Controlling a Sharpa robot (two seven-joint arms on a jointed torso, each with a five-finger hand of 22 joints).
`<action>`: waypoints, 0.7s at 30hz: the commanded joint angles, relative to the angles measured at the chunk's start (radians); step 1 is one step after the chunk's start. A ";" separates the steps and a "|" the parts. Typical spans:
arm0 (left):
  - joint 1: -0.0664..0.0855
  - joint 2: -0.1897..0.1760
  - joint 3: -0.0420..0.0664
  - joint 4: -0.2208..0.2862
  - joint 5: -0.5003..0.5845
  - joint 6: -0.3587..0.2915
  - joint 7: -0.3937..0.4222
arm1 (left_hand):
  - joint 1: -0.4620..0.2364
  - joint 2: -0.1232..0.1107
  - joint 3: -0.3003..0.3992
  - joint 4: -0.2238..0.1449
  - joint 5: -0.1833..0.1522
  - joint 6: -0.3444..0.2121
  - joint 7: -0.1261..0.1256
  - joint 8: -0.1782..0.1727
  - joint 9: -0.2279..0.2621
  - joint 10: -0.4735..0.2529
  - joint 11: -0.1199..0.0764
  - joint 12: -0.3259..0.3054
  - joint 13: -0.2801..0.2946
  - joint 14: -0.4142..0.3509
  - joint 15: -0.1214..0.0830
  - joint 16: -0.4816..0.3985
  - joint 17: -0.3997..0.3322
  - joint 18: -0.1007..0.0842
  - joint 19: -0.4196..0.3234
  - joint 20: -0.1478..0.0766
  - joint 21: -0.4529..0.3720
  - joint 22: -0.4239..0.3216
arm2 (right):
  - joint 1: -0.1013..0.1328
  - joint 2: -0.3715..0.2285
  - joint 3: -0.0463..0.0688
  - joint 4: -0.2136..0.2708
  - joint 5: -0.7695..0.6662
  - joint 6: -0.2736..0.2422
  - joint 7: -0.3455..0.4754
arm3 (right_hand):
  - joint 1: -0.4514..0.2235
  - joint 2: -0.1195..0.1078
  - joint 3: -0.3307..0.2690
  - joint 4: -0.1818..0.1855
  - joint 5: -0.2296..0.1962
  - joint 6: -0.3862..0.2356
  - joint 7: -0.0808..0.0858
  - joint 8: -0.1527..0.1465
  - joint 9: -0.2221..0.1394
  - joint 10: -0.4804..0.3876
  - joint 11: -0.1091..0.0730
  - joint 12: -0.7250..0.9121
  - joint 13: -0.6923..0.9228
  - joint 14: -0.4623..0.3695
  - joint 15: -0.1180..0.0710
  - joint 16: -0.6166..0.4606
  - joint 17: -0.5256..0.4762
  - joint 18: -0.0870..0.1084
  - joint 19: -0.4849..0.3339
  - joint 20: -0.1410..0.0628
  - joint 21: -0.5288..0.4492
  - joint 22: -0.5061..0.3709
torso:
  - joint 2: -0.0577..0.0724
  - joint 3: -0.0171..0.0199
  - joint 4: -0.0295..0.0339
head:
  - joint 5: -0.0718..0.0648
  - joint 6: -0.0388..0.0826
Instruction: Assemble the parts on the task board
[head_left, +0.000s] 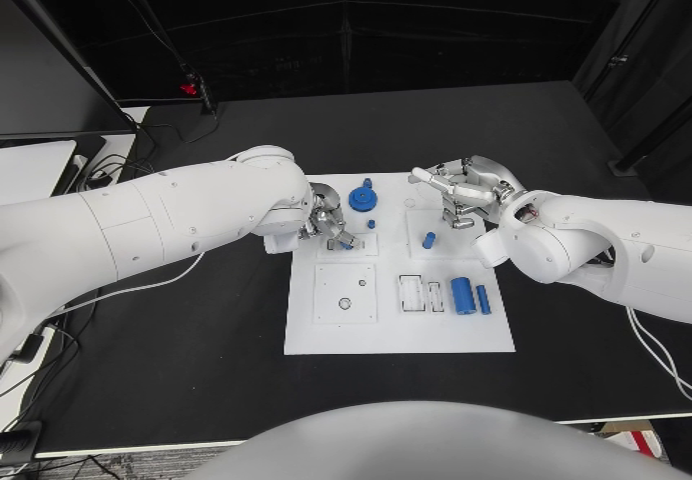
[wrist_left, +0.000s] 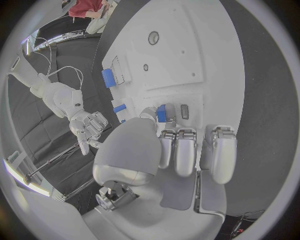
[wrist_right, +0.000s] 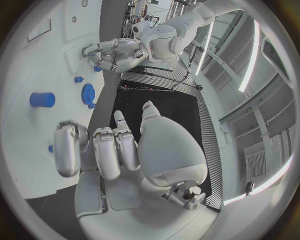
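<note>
Assembly looks barely begun: on the white rectangular task board (head_left: 325, 335) loose blue cylinders (head_left: 462, 295) lie at four o'clock, the left hand (head_left: 326, 225) seemingly pinches a small blue part (wrist_left: 161, 113), and the right hand (head_left: 459, 190) hovers spread and empty.

The task board (head_left: 397, 335) lies in the middle of the bench (head_left: 173, 340), with the left hand (head_left: 327, 224) over its left edge and the right hand (head_left: 459, 192) over its far right part. A gear (head_left: 364, 199) sits at the far middle of the board, between the two hands, and a small peg (head_left: 428, 240) lies nearer, just right of centre. At the near right, a cylinder (head_left: 462, 295) lies beside a thinner pin (head_left: 483, 300) on its right.
</note>
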 joint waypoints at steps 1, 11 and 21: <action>-0.009 0.001 -0.006 -0.002 -0.005 0.021 -0.027 | 0.034 0.053 0.007 0.000 -0.004 -0.004 -0.008 -0.005 0.001 0.111 -0.002 -0.002 0.261 0.106 -0.005 0.001 0.263 -0.006 0.104 -0.004 0.003 0.263 | 0.001 0.000 0.000 0.003 0.002 0.007 0.009 | 0.003 0.009 -0.008 0.000 -0.001 -0.008 0.016 0.004 0.002 0.104 0.007 0.003 0.263 0.104 0.006 0.002 0.263 0.009 -0.005 0.001 -0.004 0.193 | 0.000 0.0005 -0.0007 | 0.000 -0.001; -0.009 0.001 -0.006 -0.001 -0.005 0.021 -0.035 | 0.002 0.038 0.007 -0.002 -0.032 -0.020 -0.004 -0.019 -0.004 0.111 0.002 -0.002 0.261 0.106 0.001 0.001 0.263 -0.006 0.104 -0.001 0.003 0.263 | 0.001 0.000 0.000 0.003 0.002 0.008 0.009 | 0.002 0.010 -0.010 0.000 -0.001 -0.009 0.016 0.006 0.002 0.104 0.007 0.003 0.263 0.104 0.006 0.002 0.263 0.009 -0.005 0.001 -0.003 0.193 | 0.000 -0.0002 -0.0002 | -0.001 -0.001; -0.010 0.001 -0.006 -0.001 -0.006 0.022 -0.057 | -0.037 0.022 -0.006 -0.001 -0.065 -0.018 -0.002 -0.022 -0.010 0.111 0.004 -0.002 0.261 0.106 0.005 0.001 0.263 -0.006 0.104 0.003 0.003 0.263 | 0.001 0.000 0.000 0.003 0.002 0.010 0.008 | 0.002 0.010 -0.010 0.000 -0.001 -0.009 0.016 0.006 0.002 0.104 0.007 0.003 0.263 0.104 0.006 0.002 0.263 0.009 -0.005 0.001 -0.003 0.193 | 0.001 -0.0004 -0.0001 | -0.002 -0.001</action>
